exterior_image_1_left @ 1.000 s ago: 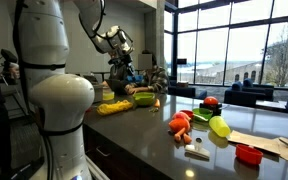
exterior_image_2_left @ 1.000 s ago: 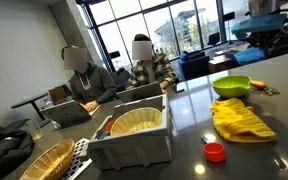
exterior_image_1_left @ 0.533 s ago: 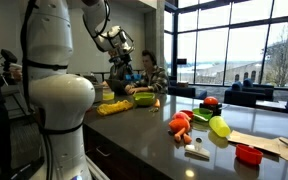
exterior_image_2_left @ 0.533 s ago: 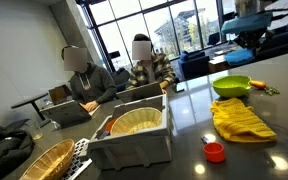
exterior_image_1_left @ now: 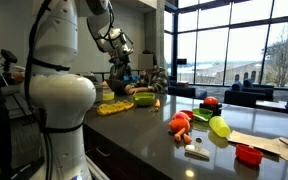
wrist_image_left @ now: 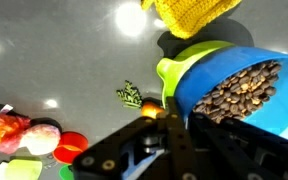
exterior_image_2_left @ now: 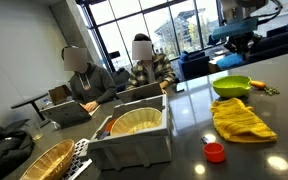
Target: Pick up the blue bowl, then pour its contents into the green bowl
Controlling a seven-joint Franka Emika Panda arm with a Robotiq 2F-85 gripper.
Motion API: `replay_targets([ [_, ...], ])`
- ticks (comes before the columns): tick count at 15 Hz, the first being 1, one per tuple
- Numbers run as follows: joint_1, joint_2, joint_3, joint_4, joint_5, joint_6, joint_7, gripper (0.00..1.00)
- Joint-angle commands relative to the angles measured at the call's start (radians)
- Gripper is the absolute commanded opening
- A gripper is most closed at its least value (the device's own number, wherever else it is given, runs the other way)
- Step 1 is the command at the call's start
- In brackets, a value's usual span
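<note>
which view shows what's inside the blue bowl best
The wrist view: the blue bowl fills the right side, seen from above, with small brown pieces inside. In both exterior views it is small and far off, contents hidden.

beans [wrist_image_left: 239, 92] lie in the blue bowl [wrist_image_left: 280, 128], above the green bowl [wrist_image_left: 184, 66], which stands on the counter [wrist_image_left: 74, 50] beside the cloth [wrist_image_left: 189, 14].

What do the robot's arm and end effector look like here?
The arm is glossy white, built of thick rounded segments with dark seams at the joints. A thin black cable loops beside its upper links. The end effector is black, with angular linked fingers. No markings are legible.
</note>
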Motion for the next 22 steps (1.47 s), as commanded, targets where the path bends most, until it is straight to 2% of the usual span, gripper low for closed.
replay_targets([
  [1,0.038,0.061,-0.015,0.09,0.016,-0.064,-0.03,0.01],
  [12,0.087,0.216,-0.076,0.215,0.013,-0.187,-0.018,0.01],
  [14,0.106,0.265,-0.083,0.27,0.015,-0.221,-0.009,0.01],
  [22,0.114,0.302,-0.098,0.331,0.088,-0.269,-0.066,0.01],
])
